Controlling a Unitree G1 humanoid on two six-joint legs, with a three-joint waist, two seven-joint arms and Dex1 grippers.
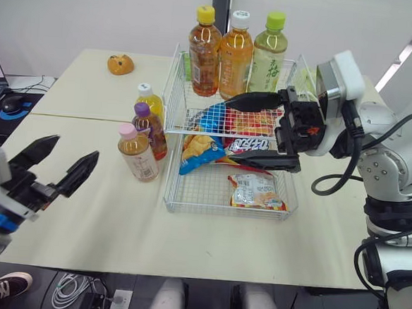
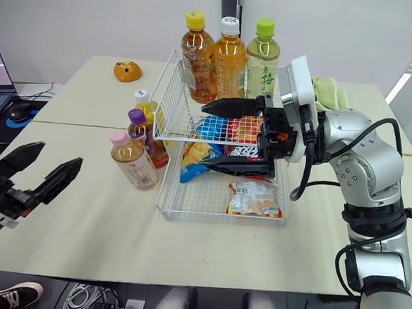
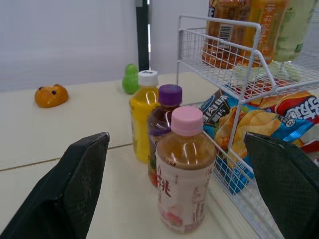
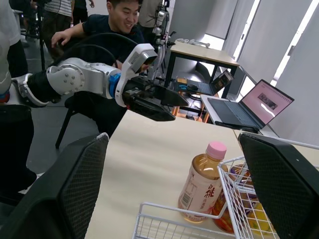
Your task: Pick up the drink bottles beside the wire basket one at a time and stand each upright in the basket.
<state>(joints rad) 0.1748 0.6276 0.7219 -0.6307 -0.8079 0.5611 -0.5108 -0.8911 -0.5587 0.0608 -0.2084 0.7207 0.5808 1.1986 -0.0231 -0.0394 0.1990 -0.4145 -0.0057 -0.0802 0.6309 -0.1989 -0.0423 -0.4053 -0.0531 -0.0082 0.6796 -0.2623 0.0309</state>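
Three bottles stand upright on the table just left of the wire basket (image 1: 179, 89): a pink-capped tea (image 1: 137, 153), a purple-capped one (image 1: 152, 130) and a white-capped yellow one (image 1: 150, 101). Three taller bottles stand on the basket's upper shelf, capped yellow (image 1: 204, 51), white (image 1: 235, 55) and green (image 1: 268, 53). My left gripper (image 1: 72, 150) is open and empty, low at the near left, a short way from the pink-capped tea (image 3: 184, 169). My right gripper (image 1: 235, 128) is open and empty, hovering over the basket's middle, with one finger above the upper shelf.
Snack bags (image 1: 256, 190) and a chip bag (image 1: 200, 151) lie in the basket's lower tier. An orange bun toy (image 1: 120, 64) sits far left on the table and a green toy (image 3: 130, 78) behind the bottles. A mouse (image 1: 13, 103) lies off the table's left. A person (image 4: 114, 25) sits beyond.
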